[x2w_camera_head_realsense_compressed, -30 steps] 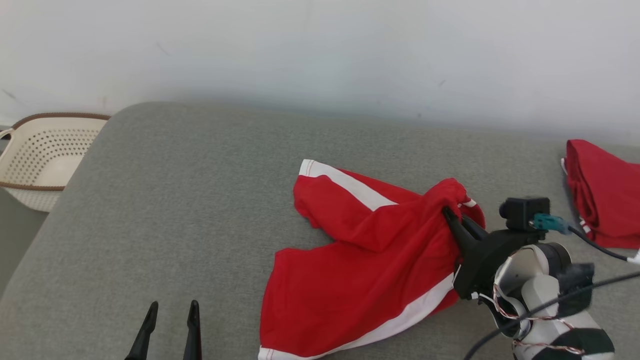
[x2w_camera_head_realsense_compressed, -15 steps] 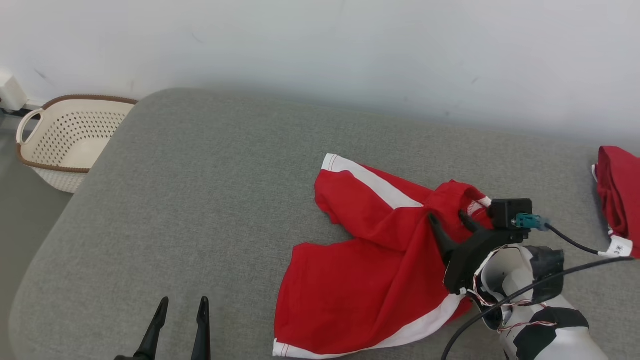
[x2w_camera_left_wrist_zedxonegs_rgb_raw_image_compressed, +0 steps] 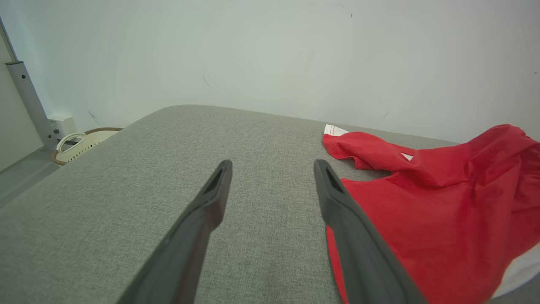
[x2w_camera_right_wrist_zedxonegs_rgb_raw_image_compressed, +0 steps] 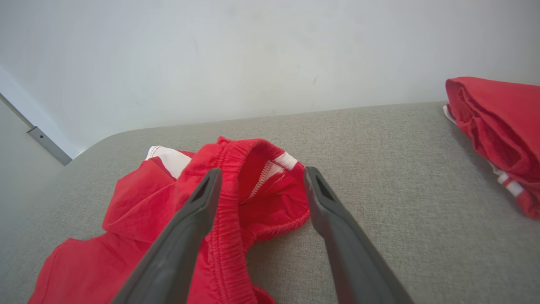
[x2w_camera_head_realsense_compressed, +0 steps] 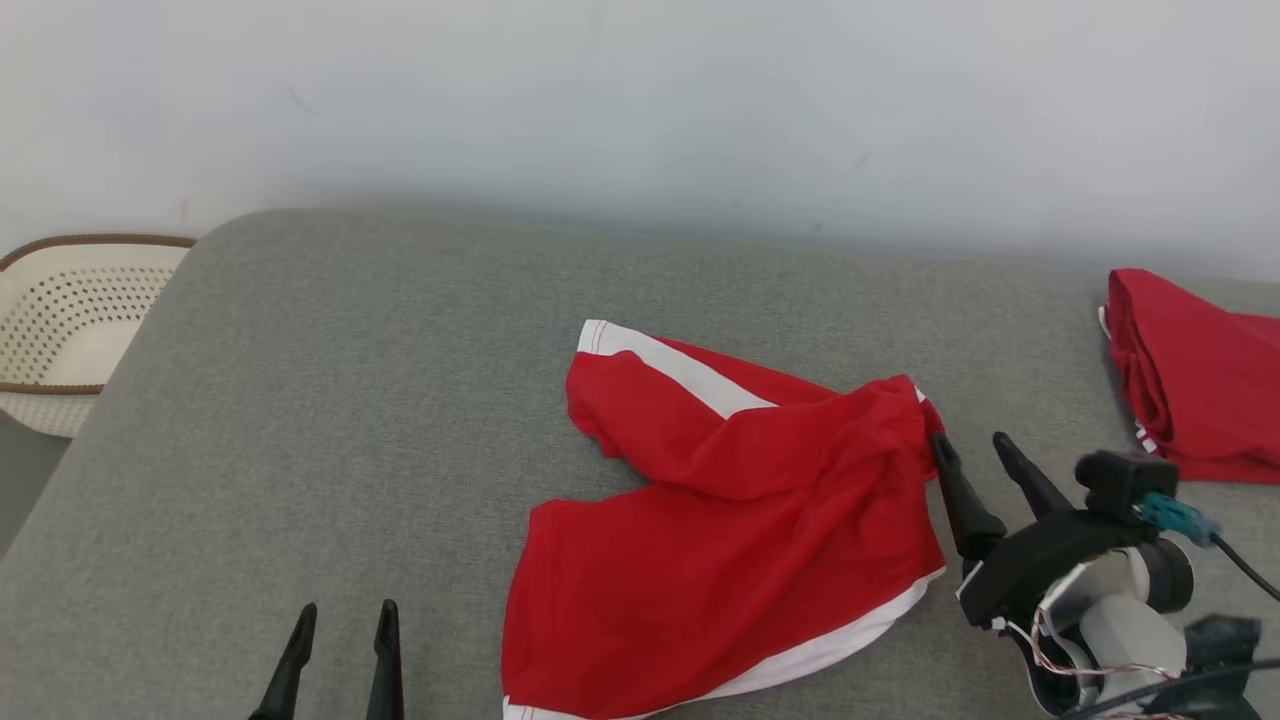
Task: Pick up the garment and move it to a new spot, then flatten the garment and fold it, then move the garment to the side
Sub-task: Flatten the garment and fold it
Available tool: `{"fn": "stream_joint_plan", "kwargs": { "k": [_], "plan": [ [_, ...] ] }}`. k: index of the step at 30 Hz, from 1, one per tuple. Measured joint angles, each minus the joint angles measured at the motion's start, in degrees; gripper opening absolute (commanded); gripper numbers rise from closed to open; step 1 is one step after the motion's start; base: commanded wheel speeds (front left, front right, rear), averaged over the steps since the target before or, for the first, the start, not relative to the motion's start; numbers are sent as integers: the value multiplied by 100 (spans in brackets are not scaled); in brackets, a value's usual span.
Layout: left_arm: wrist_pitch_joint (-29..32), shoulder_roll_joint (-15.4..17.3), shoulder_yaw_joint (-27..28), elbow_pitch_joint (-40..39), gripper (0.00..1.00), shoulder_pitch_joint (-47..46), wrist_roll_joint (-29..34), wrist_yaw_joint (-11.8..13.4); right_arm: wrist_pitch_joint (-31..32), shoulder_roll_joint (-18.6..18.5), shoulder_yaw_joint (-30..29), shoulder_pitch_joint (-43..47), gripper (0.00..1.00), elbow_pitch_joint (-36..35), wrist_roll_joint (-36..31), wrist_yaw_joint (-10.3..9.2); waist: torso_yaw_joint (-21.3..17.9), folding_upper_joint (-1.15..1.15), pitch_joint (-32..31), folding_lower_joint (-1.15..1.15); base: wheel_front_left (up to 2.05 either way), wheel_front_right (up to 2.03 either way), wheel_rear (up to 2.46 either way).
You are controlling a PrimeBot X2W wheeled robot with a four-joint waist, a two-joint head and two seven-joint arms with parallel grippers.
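The garment [x2w_camera_head_realsense_compressed: 740,500] is a pair of red shorts with white side stripes, lying rumpled on the grey cushion [x2w_camera_head_realsense_compressed: 350,400]. My right gripper [x2w_camera_head_realsense_compressed: 972,445] stands open at the garment's right edge, beside the bunched waistband [x2w_camera_right_wrist_zedxonegs_rgb_raw_image_compressed: 257,185], with nothing between its fingers. In the right wrist view the waistband lies just past the fingertips [x2w_camera_right_wrist_zedxonegs_rgb_raw_image_compressed: 213,175]. At the lower left my left gripper [x2w_camera_head_realsense_compressed: 343,618] is open and empty over bare cushion. In the left wrist view the garment [x2w_camera_left_wrist_zedxonegs_rgb_raw_image_compressed: 422,198] lies to the right of the left gripper [x2w_camera_left_wrist_zedxonegs_rgb_raw_image_compressed: 272,166].
A second red garment [x2w_camera_head_realsense_compressed: 1190,370], folded, lies at the cushion's far right edge; it also shows as a red pile [x2w_camera_right_wrist_zedxonegs_rgb_raw_image_compressed: 498,122] in the right wrist view. A cream perforated basket [x2w_camera_head_realsense_compressed: 60,330] stands off the cushion's left end. A pale wall runs behind.
My right gripper was shut on the waistband; it opened, let the fabric go and drew back to the right. The head camera shifted between frames.
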Motion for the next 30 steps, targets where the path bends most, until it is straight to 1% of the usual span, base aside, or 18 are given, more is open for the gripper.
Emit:
{"fn": "stream_joint_plan", "kwargs": {
  "k": [2, 5, 10, 12, 13, 15, 20, 25, 27, 30],
  "plan": [
    [0, 0, 58, -32, 100, 8, 0, 8, -80, -48, -118, 186, 100, -272, 34, 1, -69, 0, -2, 0, 0, 0, 0],
    [0, 2, 107, -47, 100, 21, 1, 7, -118, -115, -338, 472, 100, -492, -19, 0, -158, 0, 2, 0, 0, 0, 0],
    [0, 1, 121, -55, 100, 51, 2, -8, -191, -67, -784, 884, 100, -925, -224, 0, -237, 0, 4, 0, 0, 0, 0],
    [0, 1, 121, -64, 100, 82, 2, -11, -275, -55, -962, 1048, 100, -1145, -407, 0, -248, 0, -7, 0, 0, 0, 0],
    [0, 1, 92, -112, 100, 117, 2, 27, -345, -30, -1168, 1251, 100, -1380, -570, 1, -256, 0, -23, 0, 0, 0, 0],
    [0, 1, 94, -152, 100, 123, 2, 57, -388, 16, -1336, 1450, 100, -1613, -786, 1, -265, 0, -41, 0, 0, 0, 0],
    [0, 0, 179, -237, 100, 222, 19, 63, -449, 215, -1715, 1936, 100, -2271, -1267, 0, -295, 0, -100, 0, 0, 0, 0],
    [0, 1, 285, -276, 100, 247, 27, 62, -459, 438, -1786, 2392, 100, -2759, -1612, 1, -333, 0, -177, 0, 0, 0, 0],
    [0, 1, 307, -298, 100, 250, 37, 60, -459, 587, -1849, 2521, 100, -3004, -1708, 1, -353, 0, -203, 0, 0, 0, 0],
    [0, 3, 344, -290, 100, 252, 58, 44, -460, 793, -1898, 2729, 100, -3183, -1814, 1, -390, -1, -239, 0, 0, 0, 0]
  ]
}}
